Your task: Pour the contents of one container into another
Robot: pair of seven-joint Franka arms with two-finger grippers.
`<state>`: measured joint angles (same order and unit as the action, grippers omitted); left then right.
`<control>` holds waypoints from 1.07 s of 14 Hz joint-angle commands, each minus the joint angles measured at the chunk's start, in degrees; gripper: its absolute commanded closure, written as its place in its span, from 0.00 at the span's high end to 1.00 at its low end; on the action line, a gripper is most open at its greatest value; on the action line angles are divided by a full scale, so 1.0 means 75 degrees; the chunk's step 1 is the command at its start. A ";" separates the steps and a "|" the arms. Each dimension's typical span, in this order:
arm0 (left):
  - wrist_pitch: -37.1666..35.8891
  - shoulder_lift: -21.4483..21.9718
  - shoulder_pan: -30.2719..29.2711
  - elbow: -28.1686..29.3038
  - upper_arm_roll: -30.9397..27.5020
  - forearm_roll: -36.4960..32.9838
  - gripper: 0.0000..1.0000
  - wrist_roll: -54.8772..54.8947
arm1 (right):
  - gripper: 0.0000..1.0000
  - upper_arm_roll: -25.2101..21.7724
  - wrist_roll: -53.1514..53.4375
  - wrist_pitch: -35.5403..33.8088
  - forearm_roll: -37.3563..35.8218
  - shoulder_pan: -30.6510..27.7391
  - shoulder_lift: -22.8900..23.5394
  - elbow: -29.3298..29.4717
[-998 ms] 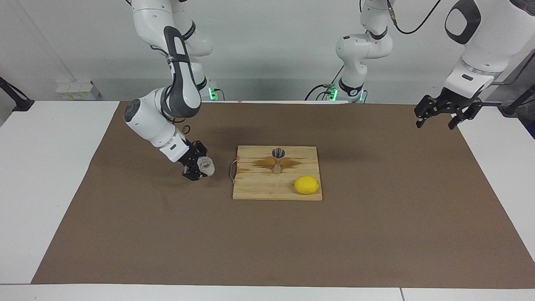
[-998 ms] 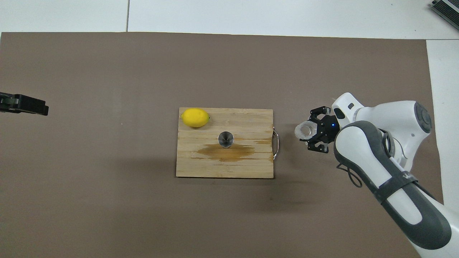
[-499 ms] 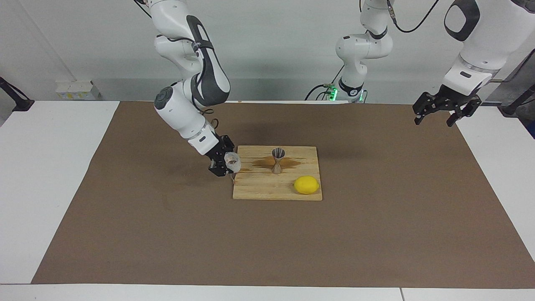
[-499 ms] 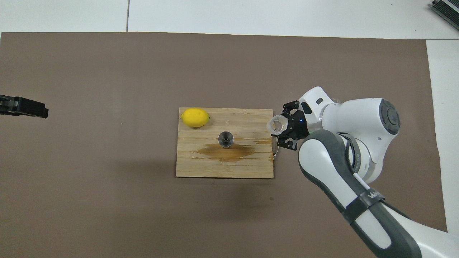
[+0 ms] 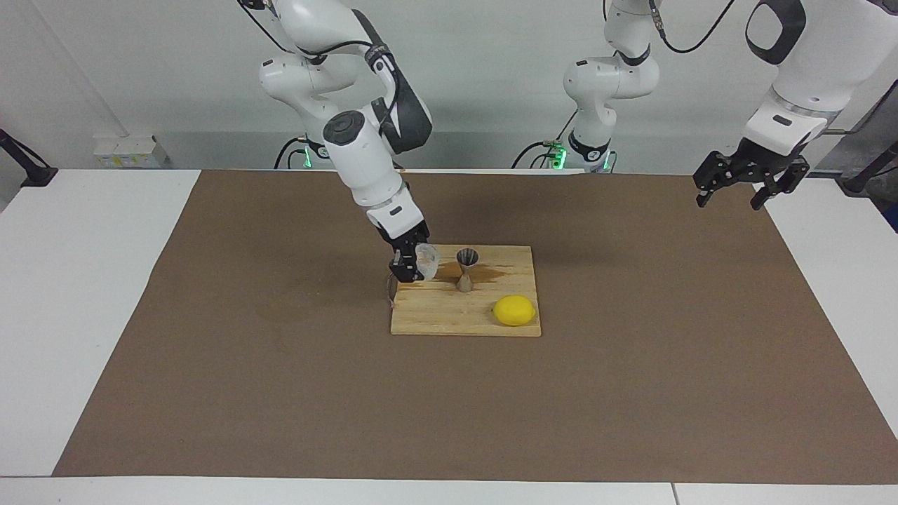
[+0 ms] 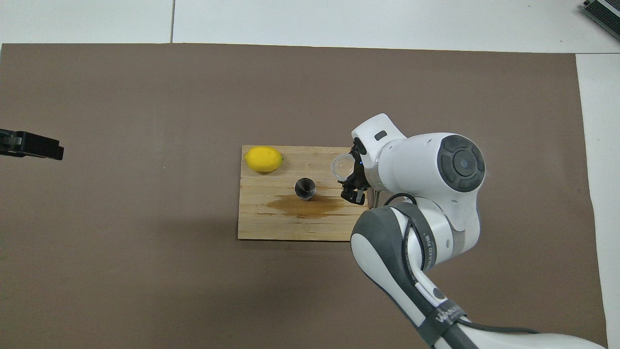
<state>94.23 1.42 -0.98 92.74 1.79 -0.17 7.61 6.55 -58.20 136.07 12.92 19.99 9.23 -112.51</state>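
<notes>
R gripper (image 5: pixel 417 266) has carried the squat clear glass cup (image 5: pixel 426 259), pinched, beside hourglass metal jigger (image 5: pixel 466 268); pour pending. L gripper (image 5: pixel 733 188) waits, spread.

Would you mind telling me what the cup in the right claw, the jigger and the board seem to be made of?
Cup: probably clear glass or plastic; the board shows through it.
Jigger: looks like metal, silver-grey with a dull sheen.
Board: pale wood, apparently unvarnished; plank lines show, and a dark stain lies around the jigger.
</notes>
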 commanded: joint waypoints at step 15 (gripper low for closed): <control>-0.0154 0.0256 0.0260 0.0549 0.0007 0.0046 1.00 -0.0183 | 0.22 0.0006 0.2391 -0.1033 -0.3513 0.1050 0.0399 0.0822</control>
<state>93.68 1.45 -0.13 94.38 2.13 0.03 7.11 6.53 -43.57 129.37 -10.01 27.52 11.30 -107.93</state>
